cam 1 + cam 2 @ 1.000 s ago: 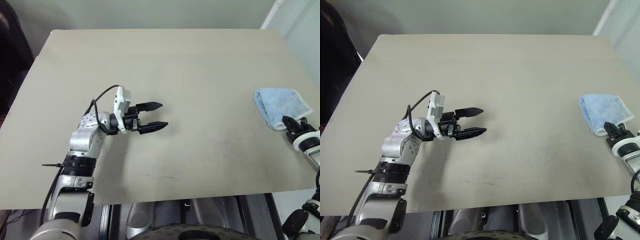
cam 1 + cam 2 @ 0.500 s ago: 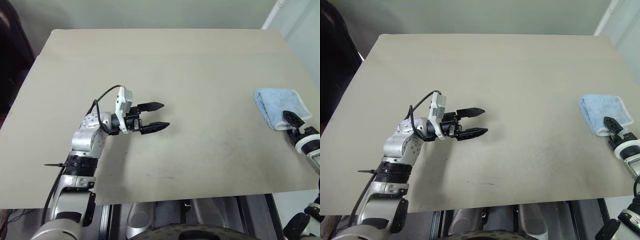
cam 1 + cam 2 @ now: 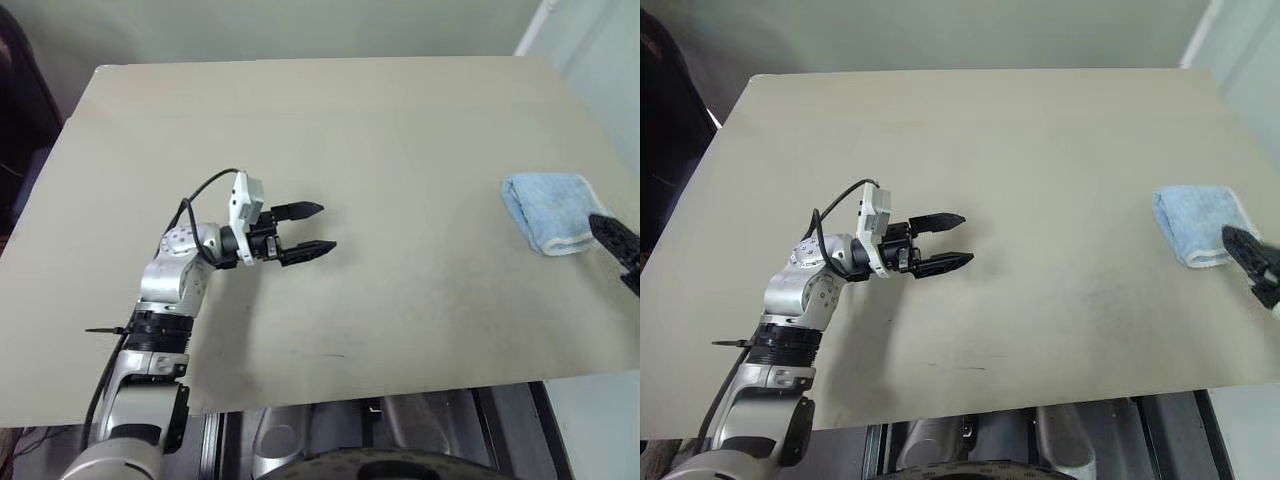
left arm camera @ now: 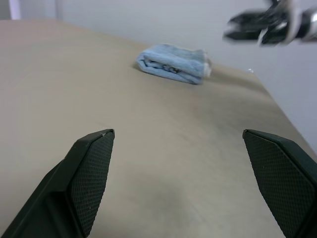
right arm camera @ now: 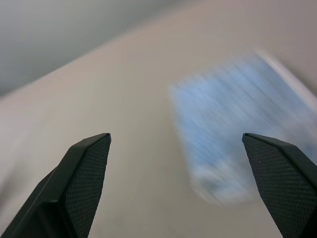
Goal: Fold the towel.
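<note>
The left gripper [image 3: 308, 229] hovers over the middle-left of the table [image 3: 400, 130], fingers spread wide and empty, pointing toward the towel [image 3: 545, 211]. The right gripper [image 3: 1252, 264], also wide open and empty, is moving through the air off the towel's right side at the table's right side. The towel lies folded. The left wrist view shows its layered fold edge; no writing is legible anywhere.

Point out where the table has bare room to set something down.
Most of the table is bare: the whole far half, and the wide middle between the left gripper and the towel. Only the right edge is crowded, where the right gripper hangs beside the towel.
</note>
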You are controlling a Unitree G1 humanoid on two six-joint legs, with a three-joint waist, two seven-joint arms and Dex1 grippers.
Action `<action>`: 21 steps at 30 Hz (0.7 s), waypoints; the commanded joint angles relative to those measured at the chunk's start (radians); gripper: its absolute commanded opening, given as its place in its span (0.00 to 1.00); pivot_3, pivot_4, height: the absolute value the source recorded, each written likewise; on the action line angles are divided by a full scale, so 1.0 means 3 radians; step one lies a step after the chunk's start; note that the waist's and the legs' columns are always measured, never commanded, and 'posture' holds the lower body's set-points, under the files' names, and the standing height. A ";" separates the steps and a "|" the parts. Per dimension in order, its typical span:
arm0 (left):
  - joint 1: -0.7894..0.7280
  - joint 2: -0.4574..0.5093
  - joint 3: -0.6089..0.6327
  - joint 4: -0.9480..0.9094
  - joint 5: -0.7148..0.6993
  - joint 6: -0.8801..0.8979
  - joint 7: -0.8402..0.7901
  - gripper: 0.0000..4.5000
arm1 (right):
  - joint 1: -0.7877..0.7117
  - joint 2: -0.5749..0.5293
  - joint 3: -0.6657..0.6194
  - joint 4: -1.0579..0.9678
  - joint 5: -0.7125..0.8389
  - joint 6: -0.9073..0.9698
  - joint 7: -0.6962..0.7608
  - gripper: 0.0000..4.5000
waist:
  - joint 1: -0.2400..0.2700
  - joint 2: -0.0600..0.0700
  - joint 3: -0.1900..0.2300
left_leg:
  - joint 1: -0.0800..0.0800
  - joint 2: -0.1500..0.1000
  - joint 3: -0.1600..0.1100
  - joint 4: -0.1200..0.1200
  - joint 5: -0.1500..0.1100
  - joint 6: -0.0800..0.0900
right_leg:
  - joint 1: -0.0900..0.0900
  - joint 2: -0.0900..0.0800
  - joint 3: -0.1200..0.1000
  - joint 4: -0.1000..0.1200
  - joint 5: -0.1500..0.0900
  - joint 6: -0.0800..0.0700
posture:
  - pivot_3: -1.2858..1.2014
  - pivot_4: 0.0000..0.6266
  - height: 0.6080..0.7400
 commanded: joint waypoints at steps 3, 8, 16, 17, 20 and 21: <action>-0.0056 -0.0146 0.0159 -0.0083 0.0070 -0.0498 0.0210 1.00 | -0.0228 -0.0181 0.0633 -0.0256 -0.0396 -0.0379 0.0495 1.00 | 0.0006 0.0000 0.0000 | -0.0002 -0.0001 -0.0001 0.0005 0.0000 0.0001 | 0.0000 0.0000 0.0001 -0.0002 0.0000 0.0002 | 0.52 0.24 0.72; 0.0122 -0.0082 0.0227 -0.0364 -0.0072 -0.0441 0.0132 1.00 | -0.0510 -0.0252 0.1157 -0.0268 -0.0711 -0.0641 0.0894 1.00 | 0.0016 0.0001 0.0000 | -0.0008 -0.0001 0.0001 0.0012 -0.0005 0.0006 | -0.0002 -0.0001 0.0001 -0.0002 -0.0004 0.0007 | 0.52 0.24 0.72; 0.0468 0.0352 0.0407 -0.0841 -0.0512 0.0071 -0.0087 1.00 | -0.0441 -0.0527 0.1673 -0.0535 -0.0991 -0.0844 0.1572 1.00 | 0.0022 0.0001 0.0000 | -0.0011 0.0000 0.0002 0.0017 -0.0009 0.0004 | -0.0003 0.0000 -0.0001 -0.0001 -0.0010 0.0005 | 0.52 0.24 0.72; 0.0533 0.0417 0.0414 -0.0920 -0.0525 0.0114 -0.0086 1.00 | -0.0464 -0.0504 0.1685 -0.0494 -0.0985 -0.0867 0.1614 1.00 | 0.0021 0.0000 0.0000 | -0.0010 0.0000 0.0002 0.0017 -0.0009 0.0004 | -0.0003 0.0000 -0.0001 -0.0001 -0.0009 0.0004 | 0.52 0.24 0.72; 0.0699 0.0611 0.0449 -0.1055 -0.0556 0.0225 -0.0149 1.00 | -0.0596 -0.0372 0.1787 -0.0379 -0.0953 -0.0886 0.1642 1.00 | 0.0017 0.0000 0.0000 | -0.0009 0.0001 0.0001 0.0030 -0.0010 0.0006 | -0.0001 0.0000 0.0000 0.0004 -0.0008 0.0002 | 0.52 0.24 0.72; 0.0724 0.0654 0.0461 -0.1069 -0.0576 0.0255 -0.0174 1.00 | -0.0637 -0.0335 0.1815 -0.0365 -0.0943 -0.0871 0.1629 1.00 | 0.0013 0.0000 0.0000 | -0.0008 0.0001 0.0000 0.0033 -0.0012 0.0007 | 0.0000 0.0001 0.0000 0.0004 -0.0007 0.0001 | 0.52 0.24 0.72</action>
